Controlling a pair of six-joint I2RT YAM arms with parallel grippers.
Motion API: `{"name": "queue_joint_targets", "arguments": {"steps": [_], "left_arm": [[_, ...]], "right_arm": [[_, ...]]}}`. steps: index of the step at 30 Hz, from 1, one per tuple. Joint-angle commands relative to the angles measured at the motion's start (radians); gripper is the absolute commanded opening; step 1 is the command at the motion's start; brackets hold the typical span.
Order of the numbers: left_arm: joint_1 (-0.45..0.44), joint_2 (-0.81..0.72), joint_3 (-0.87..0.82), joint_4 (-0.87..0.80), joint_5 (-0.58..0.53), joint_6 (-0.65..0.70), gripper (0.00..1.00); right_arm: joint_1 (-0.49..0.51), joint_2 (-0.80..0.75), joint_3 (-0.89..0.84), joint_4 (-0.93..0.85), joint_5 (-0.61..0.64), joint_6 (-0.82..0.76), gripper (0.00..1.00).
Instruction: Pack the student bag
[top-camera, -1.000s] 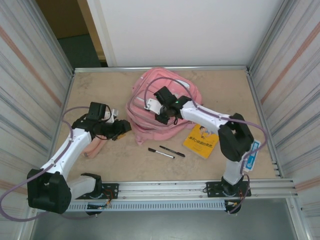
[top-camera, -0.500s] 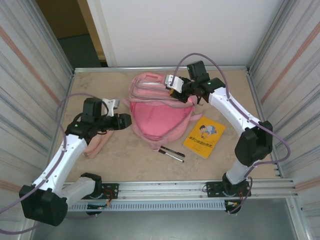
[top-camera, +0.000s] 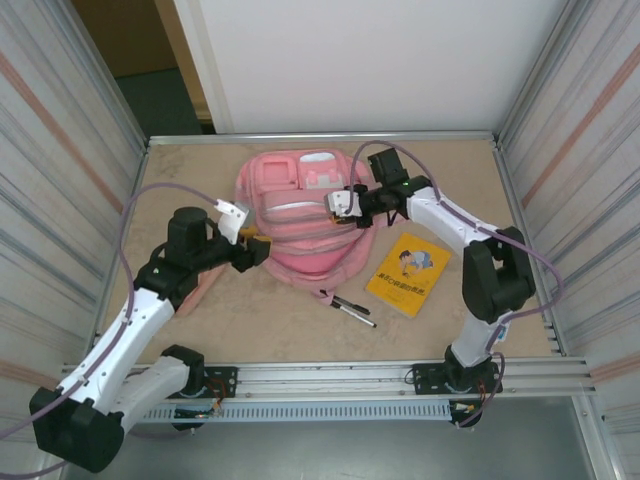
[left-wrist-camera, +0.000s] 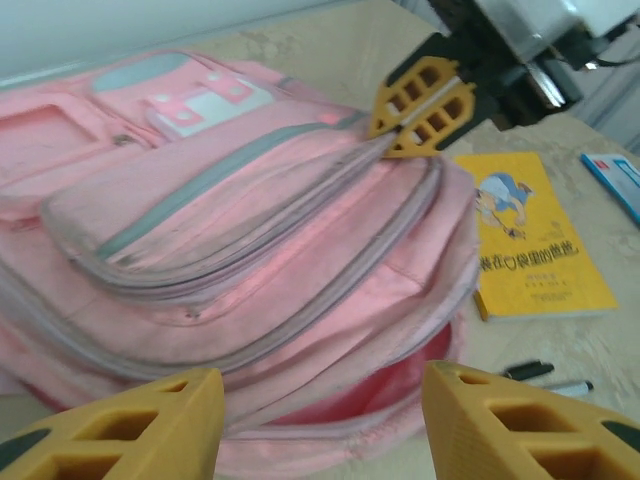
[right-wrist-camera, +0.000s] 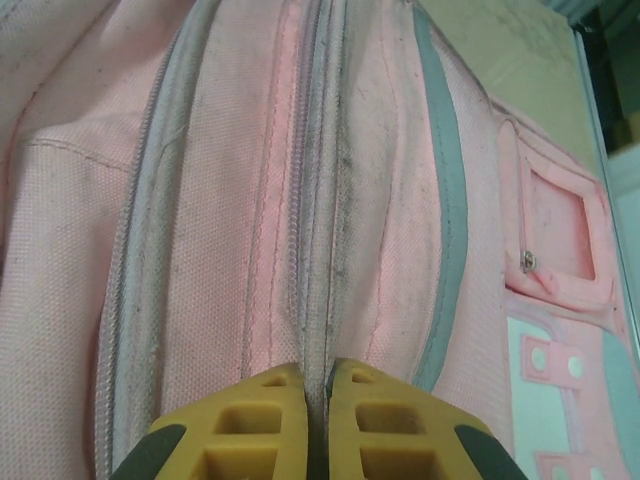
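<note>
Since a second ago the student bag (top-camera: 300, 215) has been turned from a bunched heap into a flatter lie. Its front pockets and white patch now face up, and it has been kept about as far from the arm bases as before. The right gripper (top-camera: 345, 206) has been brought from the bag's middle, by way of its far edge, to its right side. The left gripper (top-camera: 255, 244) has been swung forward and is now set at the bag's near left edge.

The right gripper (right-wrist-camera: 305, 385) is seen clamped on a zip seam of the bag (right-wrist-camera: 250, 180), with the zip lines running straight ahead of its fingers. The left gripper (left-wrist-camera: 320, 420) is held wide apart with nothing between its fingers. The bag (left-wrist-camera: 230, 220) lies close and directly ahead of it, its zip lines crossing from lower left to upper right, toward the right gripper (left-wrist-camera: 425, 100).

A darker red gap, taken to be the main compartment's mouth, is seen just ahead of the left gripper's right finger. That lip is judged to be what the coming move turns on, and the left gripper is the nearer and the free one for it. A yellow book (top-camera: 408, 272) and two pens (top-camera: 350, 308) are left unpacked, ahead and to the right of the left gripper.
</note>
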Motion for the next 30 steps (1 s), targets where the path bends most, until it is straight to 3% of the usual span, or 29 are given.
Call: {"name": "queue_joint_targets", "arguments": {"steps": [1,7,10,13,15,17,20,24,25,26,28,30], "left_arm": [[-0.003,-0.064,-0.043,0.036,0.069,0.039,0.54],[-0.004,-0.147,-0.121,-0.011,0.006,-0.013,0.54],[-0.006,-0.181,-0.152,-0.012,-0.002,-0.056,0.53],[-0.006,-0.207,-0.194,0.022,-0.014,-0.132,0.53],[-0.006,-0.207,-0.222,0.066,-0.045,-0.23,0.53],[-0.006,-0.193,-0.232,0.117,-0.018,-0.301,0.52],[-0.02,-0.152,-0.207,0.158,0.063,-0.334,0.52],[-0.038,-0.091,-0.144,0.138,0.056,-0.457,0.56],[-0.039,-0.073,-0.133,0.135,0.052,-0.499,0.58],[-0.039,-0.049,-0.116,0.122,0.048,-0.565,0.64],[-0.031,0.005,-0.078,0.084,0.068,-0.668,0.81],[0.006,0.06,-0.097,0.221,0.24,-0.736,0.86]], "right_arm": [[0.041,0.056,0.047,0.077,-0.049,-0.127,0.0],[0.043,0.166,-0.029,0.373,0.074,0.02,0.04],[0.041,0.208,-0.067,0.54,0.172,0.138,0.19],[0.073,0.231,-0.076,0.63,0.43,0.196,0.25],[0.086,0.219,-0.087,0.671,0.557,0.269,0.36],[0.078,0.168,-0.118,0.654,0.562,0.35,0.43],[0.035,0.045,-0.189,0.598,0.439,0.517,0.51],[-0.012,-0.148,-0.307,0.628,0.434,0.797,0.64],[-0.023,-0.194,-0.326,0.611,0.439,0.87,0.76],[-0.035,-0.253,-0.35,0.588,0.46,0.949,0.99],[-0.048,-0.37,-0.395,0.514,0.559,1.079,0.99],[-0.055,-0.495,-0.395,0.358,0.732,1.248,0.99]]}}
